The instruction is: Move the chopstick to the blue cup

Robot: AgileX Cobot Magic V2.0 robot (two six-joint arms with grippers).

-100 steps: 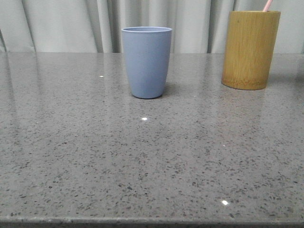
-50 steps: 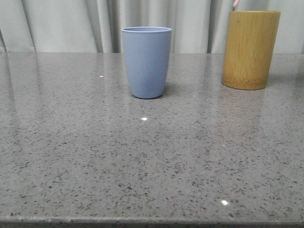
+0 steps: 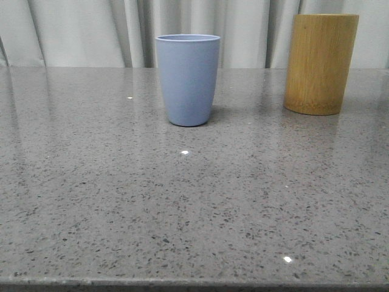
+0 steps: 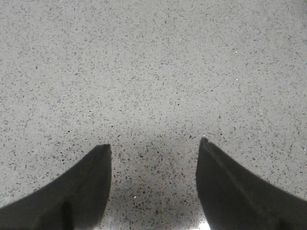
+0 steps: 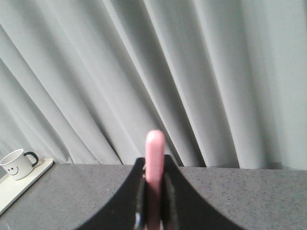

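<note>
The blue cup (image 3: 188,79) stands upright at the back middle of the table in the front view. No chopstick or gripper shows in that view. In the right wrist view my right gripper (image 5: 155,165) is shut on a pale pink chopstick (image 5: 155,158), whose rounded end sticks out past the fingertips toward the curtain. In the left wrist view my left gripper (image 4: 154,143) is open and empty over bare speckled table; its dark fingers (image 4: 86,187) stand wide apart.
A tall yellow-brown bamboo holder (image 3: 320,64) stands at the back right of the grey speckled table (image 3: 182,201). A pale curtain (image 3: 79,30) hangs behind. In the right wrist view a white smiley mug (image 5: 17,164) sits on a white tray.
The pink chopstick tip above the bamboo holder shifted to the holder's left edge, then left the front view. The cups have not moved.
</note>
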